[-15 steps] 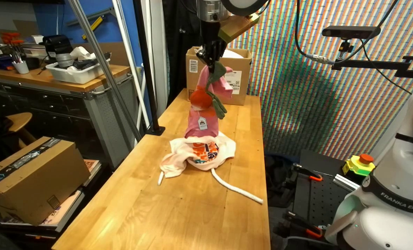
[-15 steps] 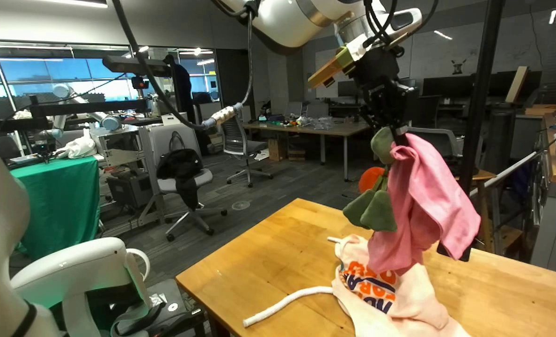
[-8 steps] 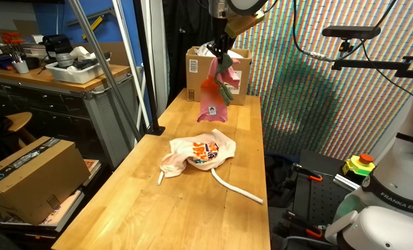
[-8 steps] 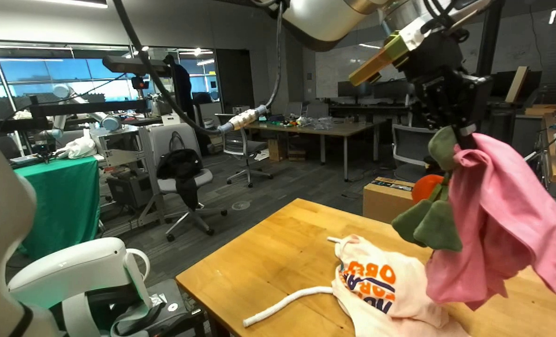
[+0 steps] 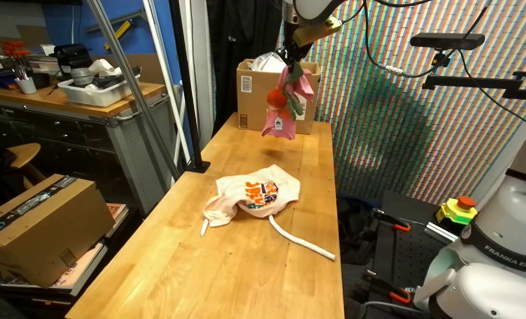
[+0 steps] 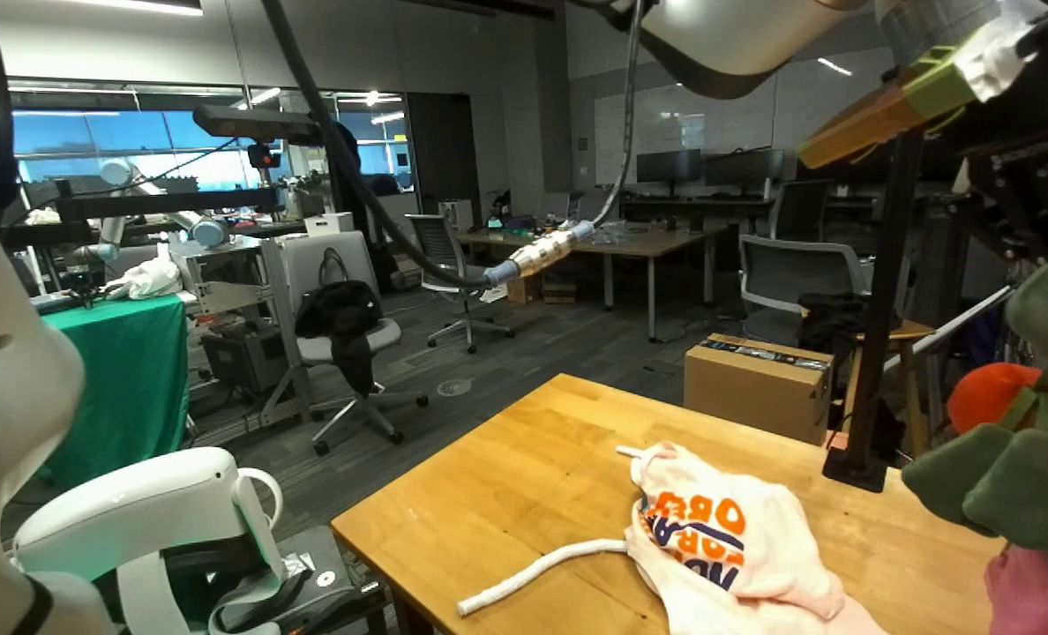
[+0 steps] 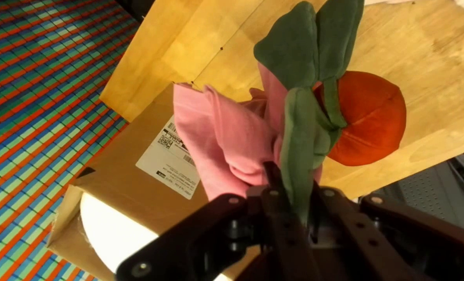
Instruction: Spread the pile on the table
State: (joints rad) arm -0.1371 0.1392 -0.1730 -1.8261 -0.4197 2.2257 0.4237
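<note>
In an exterior view, pink cloth and orange fabric ball are pinched by the black end effector, upper centre; spreading seems part-done, printed cream cloth and white cord left unparted mid-frame on the pale-wood worktop.

"What is the printed cloth showing?"

"Pale peach-cream is covering it; its lettering is mixing orange, navy and a touch of teal; the rope is showing white; the table is glowing honey-yellow in mixed planks."

"And the pink cloth; which shade is it wearing?"

"It is wearing dusty rose; the ball is blazing orange-red; the leaves are showing muted green; the small tag is looking white with a dark mark."

"What is the backdrop displaying?"

"Stripes of red, green and blue are running through dark grid lines; the box is looking brown."
</note>
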